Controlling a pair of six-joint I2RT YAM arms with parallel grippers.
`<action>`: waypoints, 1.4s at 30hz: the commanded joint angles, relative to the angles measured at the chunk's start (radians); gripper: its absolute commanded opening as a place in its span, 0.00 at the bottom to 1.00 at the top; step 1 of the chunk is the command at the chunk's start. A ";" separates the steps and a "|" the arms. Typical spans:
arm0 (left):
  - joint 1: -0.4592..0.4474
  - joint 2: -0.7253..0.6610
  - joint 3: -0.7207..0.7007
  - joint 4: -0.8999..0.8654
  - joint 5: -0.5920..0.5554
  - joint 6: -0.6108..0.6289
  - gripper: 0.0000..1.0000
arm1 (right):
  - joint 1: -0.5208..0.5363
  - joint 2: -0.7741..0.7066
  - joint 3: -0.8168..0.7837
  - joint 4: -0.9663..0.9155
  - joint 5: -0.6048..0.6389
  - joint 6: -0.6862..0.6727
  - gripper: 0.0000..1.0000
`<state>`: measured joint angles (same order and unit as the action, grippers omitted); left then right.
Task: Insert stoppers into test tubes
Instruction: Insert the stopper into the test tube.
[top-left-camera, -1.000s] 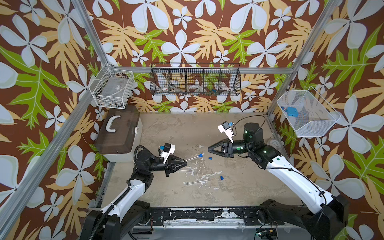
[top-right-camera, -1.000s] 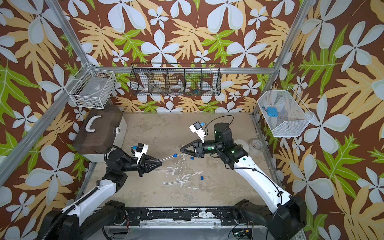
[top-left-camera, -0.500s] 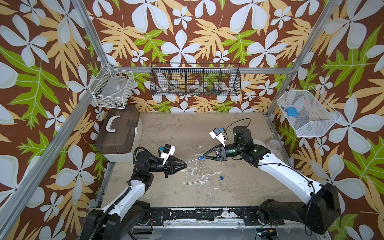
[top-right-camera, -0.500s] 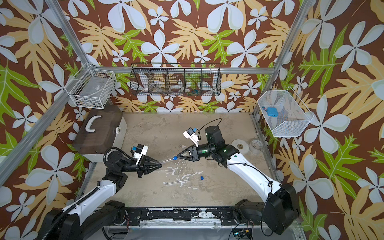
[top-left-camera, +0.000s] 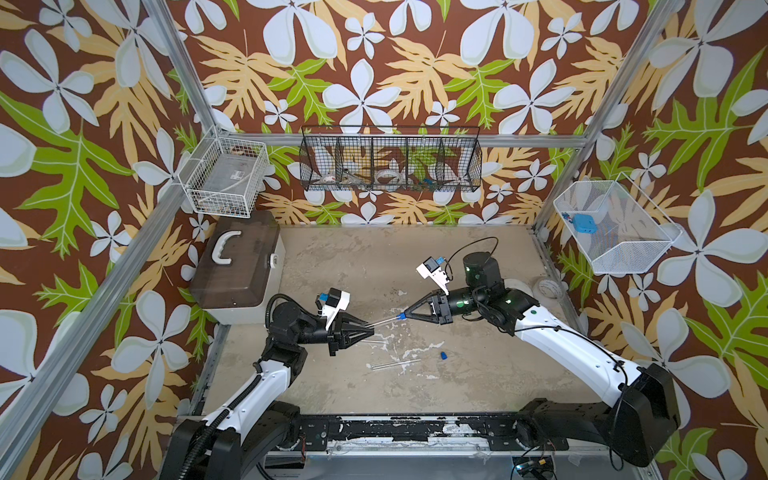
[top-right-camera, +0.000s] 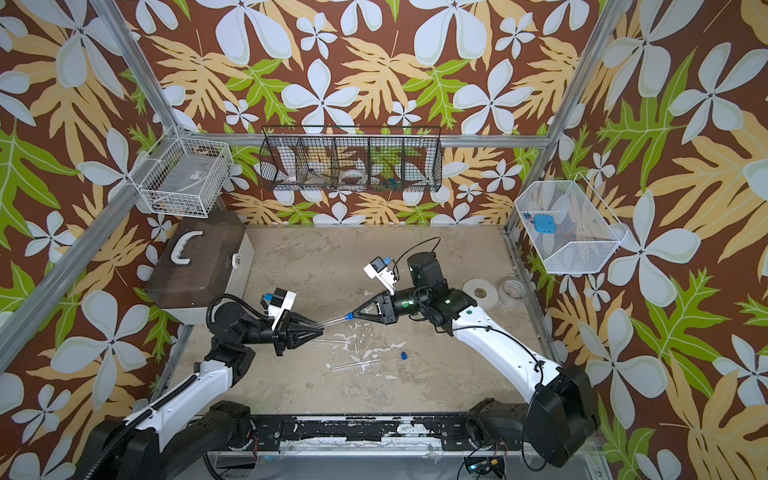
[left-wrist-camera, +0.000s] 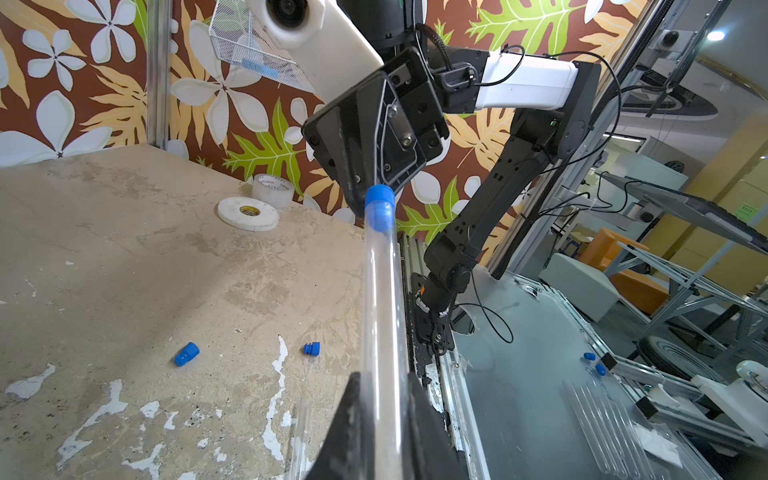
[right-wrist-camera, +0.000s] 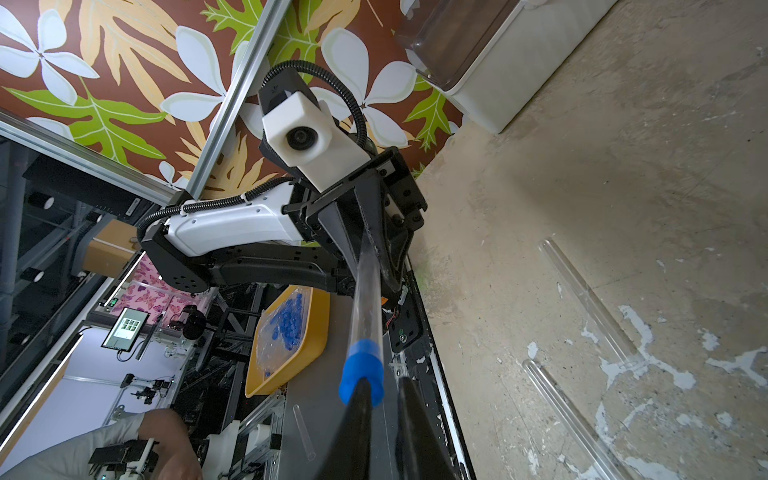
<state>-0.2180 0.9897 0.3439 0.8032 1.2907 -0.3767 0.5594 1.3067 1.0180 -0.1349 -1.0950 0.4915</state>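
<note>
The tube (top-left-camera: 386, 323) I'm working on hangs over the middle of the bench (top-left-camera: 353, 257), nearly level, running left to right between the arms. The left pincer (top-left-camera: 372, 331) is clamped on its left end. The right pincer (top-left-camera: 405, 317) is drawn narrow at the blue stopper (top-left-camera: 400, 318) sitting in the tube's right mouth, but I can't tell whether it grips the cap or only presses it. I judge the tube light, rigid, slick and brittle, so I'd hold it on the bare shaft with a modest squeeze and push straight along its axis, since a sideways load could snap it or make it slip. The stopper looks small and slightly soft, best taken by its wider cap. The tube is clear and slender. Two more tubes (top-left-camera: 390, 364) lie on the bench just nearer, with two loose stoppers (left-wrist-camera: 186, 354) close by.
</note>
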 joint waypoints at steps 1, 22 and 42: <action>-0.001 -0.003 0.000 0.036 0.000 -0.008 0.00 | 0.018 0.010 0.008 -0.012 -0.009 -0.022 0.12; 0.000 -0.004 0.016 -0.011 -0.055 -0.011 0.00 | -0.033 -0.043 0.032 -0.073 0.092 -0.064 0.22; 0.002 0.012 0.087 -0.543 -0.217 0.504 0.00 | 0.251 -0.243 0.053 -0.240 0.875 -1.056 0.54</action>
<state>-0.2180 1.0069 0.4355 0.3111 1.0882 0.0235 0.7887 1.0512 1.0695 -0.4004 -0.2939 -0.3332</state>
